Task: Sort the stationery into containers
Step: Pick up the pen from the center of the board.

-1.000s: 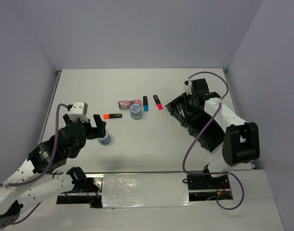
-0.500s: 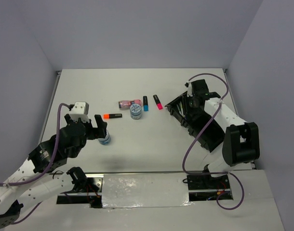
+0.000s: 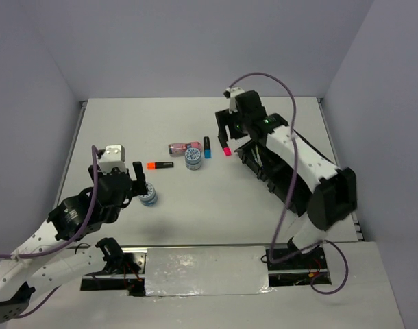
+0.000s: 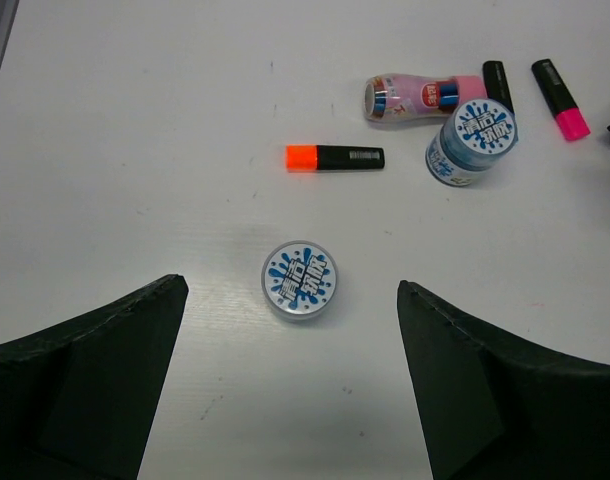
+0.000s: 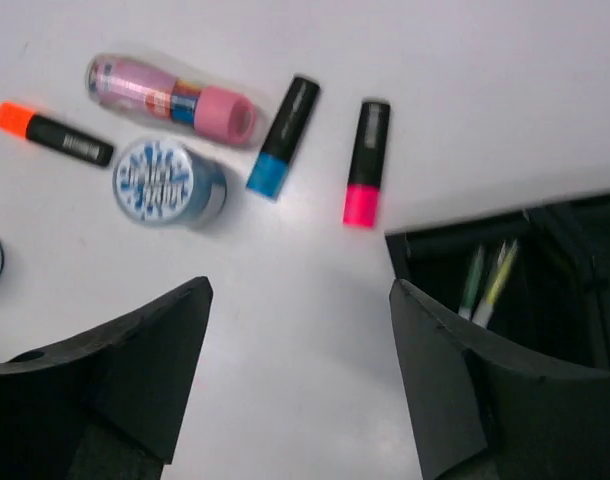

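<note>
The near blue-white jar stands upright on the table, between and below the fingertips of my open left gripper (image 4: 292, 287) (image 3: 142, 184), untouched. Beyond it lie an orange-ended marker (image 4: 335, 157), a pink tube (image 4: 415, 97) and a second jar (image 4: 472, 140). My right gripper (image 5: 301, 287) (image 3: 225, 130) hovers open and empty above the table. It is just near of the pink-ended marker (image 5: 366, 160) and the blue-ended marker (image 5: 284, 135). The black tray (image 5: 545, 330) (image 3: 253, 156) sits to its right, with thin pens (image 5: 490, 280) in one compartment.
My right arm stretches over most of the tray in the top view. Grey walls close in the table on the left, right and far sides. The stationery is clustered in mid-table.
My right arm has swung left from over the tray to above the pink-ended marker, and its jaws have opened. My left arm has barely shifted.
</note>
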{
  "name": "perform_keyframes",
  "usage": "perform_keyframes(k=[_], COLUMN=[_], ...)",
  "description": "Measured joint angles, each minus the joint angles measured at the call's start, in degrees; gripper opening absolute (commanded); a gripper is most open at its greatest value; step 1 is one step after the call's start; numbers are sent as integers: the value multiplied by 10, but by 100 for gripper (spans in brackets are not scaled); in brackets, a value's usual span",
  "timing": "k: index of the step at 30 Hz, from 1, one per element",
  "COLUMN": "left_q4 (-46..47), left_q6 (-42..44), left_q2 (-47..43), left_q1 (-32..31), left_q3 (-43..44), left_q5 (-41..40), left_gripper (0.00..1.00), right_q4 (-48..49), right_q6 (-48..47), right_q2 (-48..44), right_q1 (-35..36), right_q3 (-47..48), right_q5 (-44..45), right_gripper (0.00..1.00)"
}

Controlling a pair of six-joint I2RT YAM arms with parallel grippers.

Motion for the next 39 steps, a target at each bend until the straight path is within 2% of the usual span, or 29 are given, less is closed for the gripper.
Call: perform_keyframes(k=[6,12,17,27,30,34,37,39], left_q4=[-8,3,10,14,16,20,23,25], left_q6=[-1,4,8,22,23,30,33,34], left_q2=[7,1,0,0,0,0,0,0], left_q1=[0,2,9,16,16,16,16,16], left_q3=[0,0,0,0,0,0,0,0], left_q5=[-8,5,20,45,49,52,53,55], left_gripper=[99,99,99,99,99,99,99,99], right_q4=[-21,-82,-96,-113,-113,-113,-113,-113], right_q6=[-33,-61,-71,-74,-74,-74,-73,-72], right_q2=[246,380,412,449,455,462,463,463], right_q1=[-7,-8,-9,-12,-12,-13,-14,-14], right_q3=[196,303,335,335,335,336,336,337], right_q5=[14,31,38,38,38,31,24,22], right_gripper=[62,56,56,55,47,45,38,19])
